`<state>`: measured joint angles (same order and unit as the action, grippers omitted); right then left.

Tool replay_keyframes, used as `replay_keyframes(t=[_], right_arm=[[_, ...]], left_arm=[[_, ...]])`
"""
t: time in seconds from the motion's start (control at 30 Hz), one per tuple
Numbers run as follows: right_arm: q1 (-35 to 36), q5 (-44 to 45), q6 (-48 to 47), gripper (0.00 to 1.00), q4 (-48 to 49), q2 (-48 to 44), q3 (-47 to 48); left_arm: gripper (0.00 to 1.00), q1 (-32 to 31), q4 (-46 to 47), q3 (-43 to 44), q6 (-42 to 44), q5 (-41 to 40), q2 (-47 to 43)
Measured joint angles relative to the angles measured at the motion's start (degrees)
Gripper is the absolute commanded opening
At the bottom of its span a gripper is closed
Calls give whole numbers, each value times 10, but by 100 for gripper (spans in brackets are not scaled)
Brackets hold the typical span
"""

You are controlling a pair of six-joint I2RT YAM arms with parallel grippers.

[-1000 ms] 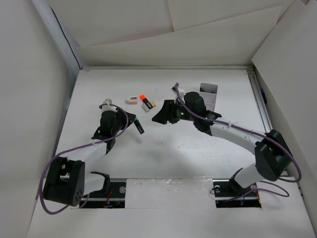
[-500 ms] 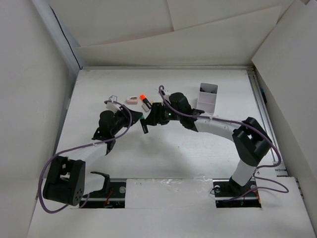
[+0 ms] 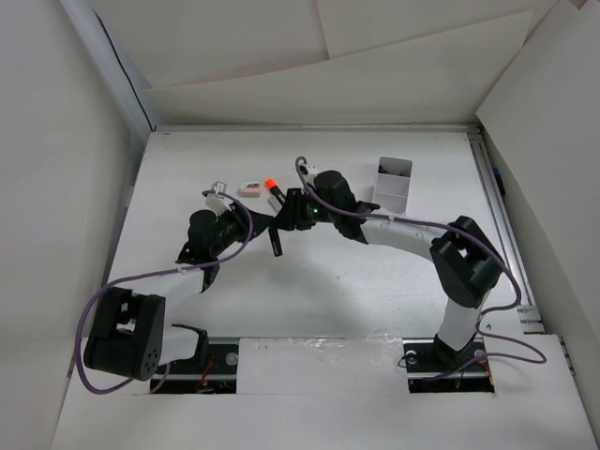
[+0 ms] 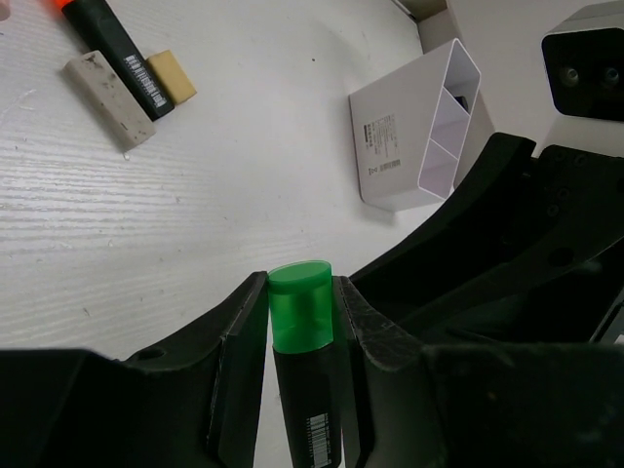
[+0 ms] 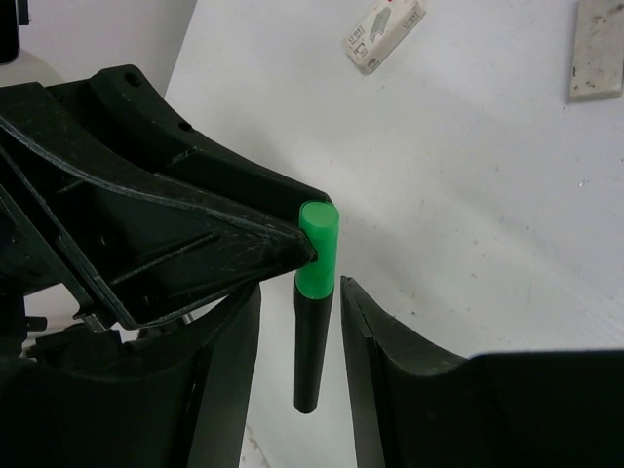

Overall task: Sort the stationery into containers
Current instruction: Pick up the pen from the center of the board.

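My left gripper [image 4: 298, 292] is shut on the green cap end of a black-bodied marker [image 4: 302, 322], held above the table [image 3: 309, 281]. My right gripper [image 5: 299, 289] is open, its jaws standing either side of the marker's black body [image 5: 312, 341] with a gap on each side. From above, the two grippers meet at the table's middle, left [image 3: 262, 228] and right [image 3: 287, 215], with the marker [image 3: 275, 241] between them. The white box [image 3: 393, 184], also in the left wrist view [image 4: 414, 136], stands at the back right. An orange-ended marker [image 3: 273, 191] lies behind the grippers.
Beside the orange-ended marker [image 4: 115, 51] lie a beige block [image 4: 173, 76] and a longer grey-white block [image 4: 107, 97]. A pink eraser [image 3: 248, 188], also in the right wrist view [image 5: 385, 32], lies further left. White walls ring the table.
My right gripper has swung left from near the box to the left gripper and now straddles the green marker. The left gripper has shifted slightly up and right, still holding it.
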<state>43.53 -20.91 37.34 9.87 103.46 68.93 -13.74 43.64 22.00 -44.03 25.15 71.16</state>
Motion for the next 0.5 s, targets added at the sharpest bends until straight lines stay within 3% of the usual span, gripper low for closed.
replay_keyframes(t=[0.33,0.5], right_arm=[[-4,-10,1,40,0,22,14],[-5,-12,3,49,-5,32,15]], left_arm=[[0,5,12,-1,-3,3,22],[0,7,13,-6,-4,2,24]])
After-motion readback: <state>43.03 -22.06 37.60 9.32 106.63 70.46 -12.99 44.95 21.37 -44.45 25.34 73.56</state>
